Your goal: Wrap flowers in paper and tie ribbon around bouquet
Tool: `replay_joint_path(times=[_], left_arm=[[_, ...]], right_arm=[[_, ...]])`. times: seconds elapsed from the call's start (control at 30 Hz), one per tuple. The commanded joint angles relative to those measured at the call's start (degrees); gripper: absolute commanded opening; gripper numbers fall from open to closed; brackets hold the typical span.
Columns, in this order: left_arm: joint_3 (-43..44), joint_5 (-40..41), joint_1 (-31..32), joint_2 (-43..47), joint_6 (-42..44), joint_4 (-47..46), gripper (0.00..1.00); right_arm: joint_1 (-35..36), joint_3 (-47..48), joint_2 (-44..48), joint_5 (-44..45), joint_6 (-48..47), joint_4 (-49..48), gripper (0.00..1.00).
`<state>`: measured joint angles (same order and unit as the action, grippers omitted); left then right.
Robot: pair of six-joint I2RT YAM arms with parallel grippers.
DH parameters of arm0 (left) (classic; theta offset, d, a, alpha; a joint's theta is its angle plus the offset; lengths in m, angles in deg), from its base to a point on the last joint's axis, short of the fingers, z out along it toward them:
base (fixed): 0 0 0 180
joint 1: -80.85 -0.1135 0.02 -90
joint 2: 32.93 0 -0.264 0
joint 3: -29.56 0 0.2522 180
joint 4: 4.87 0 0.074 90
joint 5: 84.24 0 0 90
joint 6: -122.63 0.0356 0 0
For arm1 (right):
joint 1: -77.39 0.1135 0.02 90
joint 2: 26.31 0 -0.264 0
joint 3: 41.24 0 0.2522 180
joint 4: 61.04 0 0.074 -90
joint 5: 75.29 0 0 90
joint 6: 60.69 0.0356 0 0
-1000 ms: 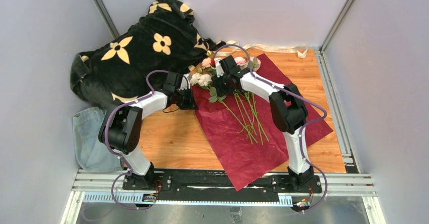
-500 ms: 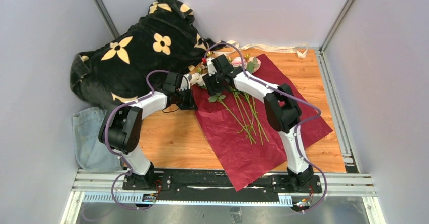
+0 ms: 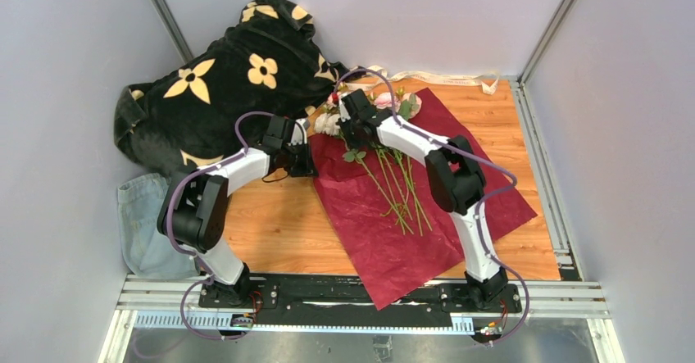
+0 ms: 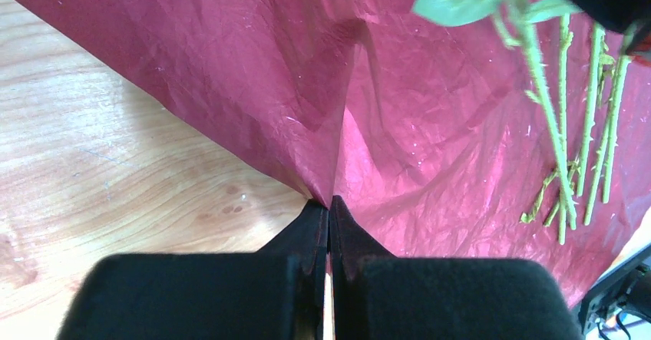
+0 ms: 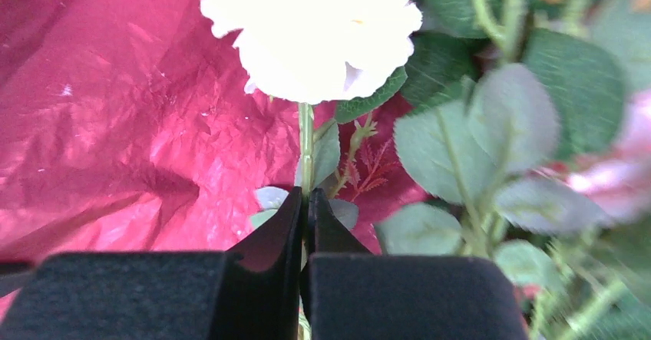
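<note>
Your right gripper (image 5: 305,198) pinches thin stem of flowers (image 5: 307,33), cream bloom just ahead; paper (image 5: 115,110) beneath, leftward.

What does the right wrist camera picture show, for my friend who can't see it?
The right gripper is pinched shut on the thin green stem of a cream rose. Crinkly dark red paper lies under it, with green leaves and a blurry pink rose on the right.
</note>
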<state>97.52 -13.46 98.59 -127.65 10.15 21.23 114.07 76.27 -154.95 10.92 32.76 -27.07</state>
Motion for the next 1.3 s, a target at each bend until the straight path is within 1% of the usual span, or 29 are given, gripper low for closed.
replay_joint_path(times=[0.0, 0.1, 0.23, 0.4, 0.57, 0.6, 0.63, 0.67, 0.73, 0.77, 0.9, 0.97, 1.03, 1.1, 1.17, 1.27], left_arm=[[-0.13, 1.18, -0.84, 1.58, 1.67, 0.52, 0.0], [-0.14, 0.59, -0.99, 1.48, 1.65, 0.45, 0.0], [-0.23, 0.32, -0.95, 1.68, 1.57, 0.3, 0.0], [0.03, 0.94, -0.95, 1.8, 1.95, 0.45, 0.0], [0.12, 2.43, -0.95, 3.13, 3.6, 1.03, 0.0], [0.31, 2.89, -0.96, 3.33, 4.09, 1.27, 0.0], [0.71, 3.46, -0.97, 3.39, 4.82, 1.6, 0.0], [0.99, 3.78, -0.95, 3.41, 5.41, 1.92, 0.0], [1.31, 4.29, -1.03, 3.5, 6.36, 2.17, 0.0], [1.33, 4.61, -1.06, 3.49, 6.72, 2.09, 0.0], [1.44, 5.26, -1.1, 3.36, 7.52, 1.98, 0.0], [1.22, 4.98, -1.09, 3.31, 7.7, 1.88, 0.0], [0.84, 4.16, -1.05, 3.1, 7.43, 1.67, 0.0], [0.6, 3.11, -1.04, 2.69, 6.74, 1.46, 0.0], [0.46, 2.27, -1.05, 2.24, 6.15, 1.53, 0.0], [0.02, 1.87, -1.08, 1.92, 5.59, 1.13, 0.0]], right_arm=[[-0.26, -3.53, 10.73, 7.54, 4.57, -1.1, 0.0], [-1.97, -10.28, 16.8, 8.9, 6.71, -7.54, 0.0], [-3.99, -15.17, 20.24, 12.21, 8.49, -8.69, 0.0], [-6.99, -17.06, 17.97, 11.46, 11.61, -9.69, 0.0], [-8.26, -12.01, 12.33, 13.25, 9.53, -7.95, 0.01], [-8.35, -10.82, 11.34, 13.59, 8.64, -7.14, 0.06], [-8.38, -9.46, 10.13, 13.71, 7.64, -6.03, 0.14], [-8.45, -7.75, 9.6, 13.67, 6.58, -4.38, 0.24], [-8.41, -5.47, 9.58, 13.84, 5.34, -0.54, 0.39], [-8.39, -5.02, 10.66, 14.0, 4.72, 0.64, 0.45], [-8.51, -9.71, 17.21, 14.68, 2.67, 2.75, 0.61], [-9.45, -13.54, 19.96, 13.25, 3.36, 5.0, 0.75], [-10.66, -17.67, 21.4, 9.93, 4.75, 7.28, 0.77], [-11.57, -21.15, 21.94, 9.41, 6.67, 9.3, 0.76], [-12.25, -24.53, 22.4, 9.84, 8.13, 10.48, 0.7], [-12.95, -28.99, 22.97, 9.38, 9.24, 10.48, 0.52]])
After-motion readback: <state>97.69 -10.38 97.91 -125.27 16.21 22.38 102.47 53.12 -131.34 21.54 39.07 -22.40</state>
